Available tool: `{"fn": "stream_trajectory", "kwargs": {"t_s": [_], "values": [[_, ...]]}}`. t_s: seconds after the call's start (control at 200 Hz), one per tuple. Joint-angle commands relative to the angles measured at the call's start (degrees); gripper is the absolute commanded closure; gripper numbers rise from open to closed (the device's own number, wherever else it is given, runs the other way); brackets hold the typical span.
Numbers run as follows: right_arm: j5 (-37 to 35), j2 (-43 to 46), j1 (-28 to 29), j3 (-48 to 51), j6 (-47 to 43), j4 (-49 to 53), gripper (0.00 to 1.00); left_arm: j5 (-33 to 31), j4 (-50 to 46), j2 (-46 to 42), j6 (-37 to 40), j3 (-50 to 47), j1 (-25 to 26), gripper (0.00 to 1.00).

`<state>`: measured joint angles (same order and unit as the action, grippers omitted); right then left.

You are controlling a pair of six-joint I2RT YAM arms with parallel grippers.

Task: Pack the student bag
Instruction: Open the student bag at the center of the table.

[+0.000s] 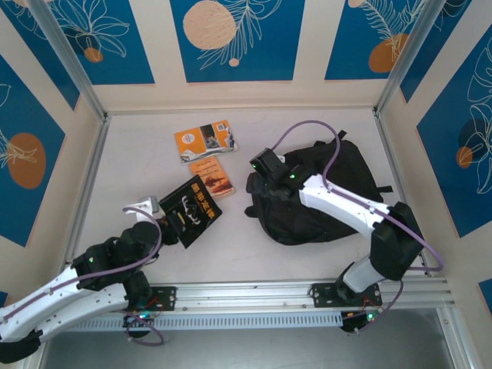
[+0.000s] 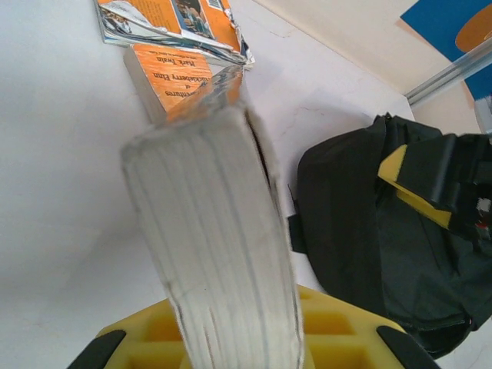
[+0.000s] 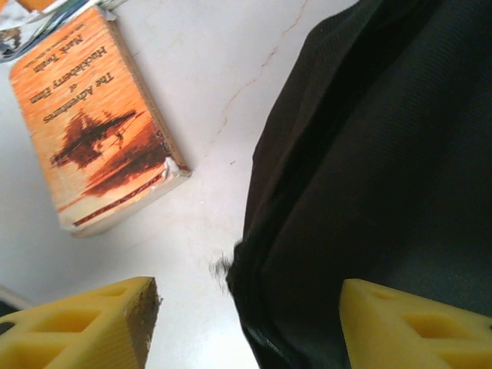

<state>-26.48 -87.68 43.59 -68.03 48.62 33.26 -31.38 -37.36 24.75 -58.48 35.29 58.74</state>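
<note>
The student bag (image 1: 323,196) is a large black fabric backpack lying flat at the right of the table. Its left edge shows in the right wrist view, student bag (image 3: 369,154), between the spread yellow fingers of my right gripper (image 3: 246,323), which is open; the same right gripper (image 1: 261,184) hovers over the bag's left rim. My left gripper (image 1: 171,224) is shut on a black-covered book (image 1: 191,209) at its near corner. Between the yellow fingers of the left gripper (image 2: 242,354) the book's white page edge (image 2: 215,231) stands up, tilted, with the bag (image 2: 369,231) to its right.
An orange paperback (image 1: 211,177) lies flat just beyond the black book, also seen as the orange paperback (image 3: 100,146). Behind it rests an orange booklet with a silvery edge (image 1: 205,141). Metal frame posts and patterned walls close the table on three sides.
</note>
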Motion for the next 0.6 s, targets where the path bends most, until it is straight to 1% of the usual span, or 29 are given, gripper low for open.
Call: {"fn": "stream_trajectory", "kwargs": {"t_s": [0.0, 0.055, 0.135, 0.205, 0.305, 0.4, 0.495, 0.595], "values": [[-4.9, -2.2, -0.8, -3.0, -1.3, 3.2, 0.44, -0.7, 2.6, -0.3, 1.8, 0.7, -0.5, 1.00], [-5.7, -2.6, -1.3, -3.2, -1.7, 3.3, 0.48, -0.6, 2.7, -0.1, 2.4, 0.8, -0.5, 1.00], [-6.6, -2.5, -1.8, -2.8, -2.0, 3.5, 0.57, -0.4, 2.9, 0.2, 3.1, 1.2, -0.4, 1.00], [-6.4, -2.1, -2.1, -2.1, -2.8, 3.2, 0.67, -0.2, 3.4, 0.7, 3.8, 1.4, -0.5, 1.00], [-4.9, -0.9, -3.1, -0.4, -3.9, 2.3, 0.87, 0.2, 4.3, 2.2, 4.8, 1.8, -0.6, 1.00], [-3.3, 1.5, -3.7, 0.7, -5.6, 1.3, 0.99, 1.4, 6.0, 4.5, 6.7, 2.9, -0.9, 1.00], [-0.5, 4.6, -4.7, 0.9, -8.3, 1.1, 1.00, 4.0, 8.7, 7.7, 10.0, 5.1, -1.5, 1.00], [7.0, 8.4, -7.3, 0.7, -11.7, 1.4, 1.00, 8.9, 11.9, 11.9, 13.4, 7.8, -2.8, 1.00]]}}
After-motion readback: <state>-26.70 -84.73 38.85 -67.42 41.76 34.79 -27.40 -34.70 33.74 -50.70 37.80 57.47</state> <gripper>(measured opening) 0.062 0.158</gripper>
